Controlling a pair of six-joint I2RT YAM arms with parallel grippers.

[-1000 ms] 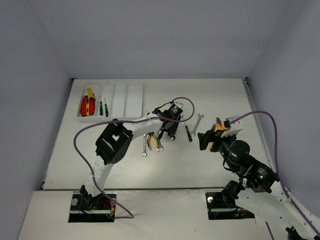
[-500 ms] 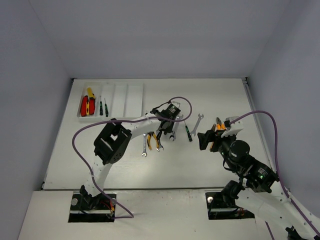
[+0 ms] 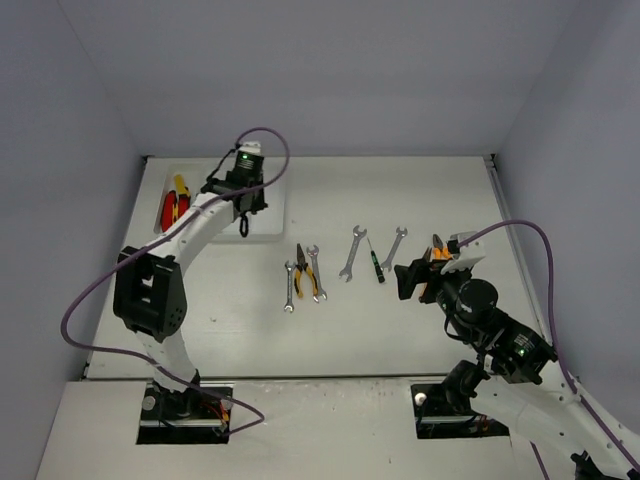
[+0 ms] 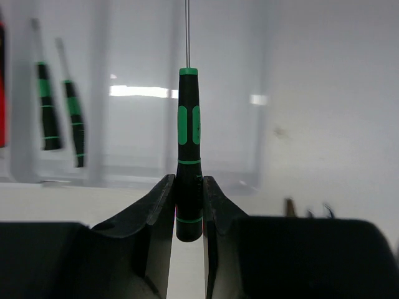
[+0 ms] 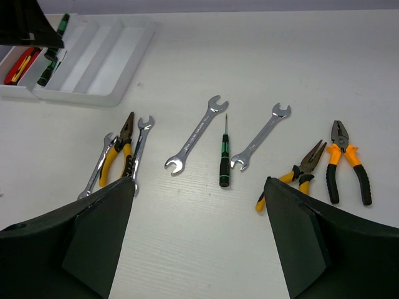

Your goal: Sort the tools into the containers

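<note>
My left gripper (image 3: 243, 212) hangs over the near edge of the white tray (image 3: 268, 190) and is shut on the butt of a green-and-black screwdriver (image 4: 189, 124). The jaws (image 4: 188, 199) pinch its handle, and its shaft points out over a bare compartment (image 4: 137, 143). The compartment two to the left holds two screwdrivers (image 4: 47, 106). Red and yellow knives (image 3: 175, 208) lie in the leftmost one. My right gripper (image 5: 199, 237) stands open above the table, nothing between its fingers. Ahead of it lie a screwdriver (image 5: 224, 159) and two wrenches (image 5: 196, 134) (image 5: 260, 137).
Yellow-handled pliers (image 5: 121, 152) lie between two more wrenches (image 5: 140, 149) (image 5: 100, 165) left of centre. A yellow-handled and an orange-handled pair of pliers (image 5: 299, 174) (image 5: 349, 162) lie on the right, close under my right gripper (image 3: 420, 277). Grey walls enclose the table on three sides.
My left gripper closed on a screwdriver among the tools at mid-table, then swung back and left with it to the tray. My right arm has not moved.
</note>
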